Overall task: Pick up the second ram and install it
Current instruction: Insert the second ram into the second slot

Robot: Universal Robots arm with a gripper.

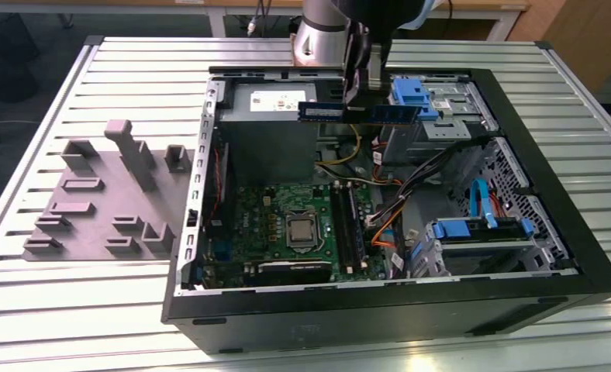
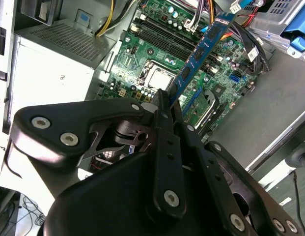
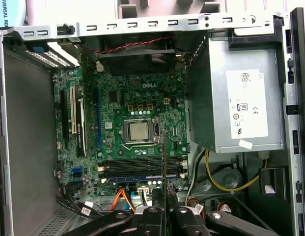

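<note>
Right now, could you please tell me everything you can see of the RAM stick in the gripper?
The second ram is a thin, long blue-green circuit board carrying a row of dark chips. The gripper clamps it at mid-length, on edge, with its long side level. It hangs above the open computer case, clear of the motherboard; nothing else touches it.
</note>
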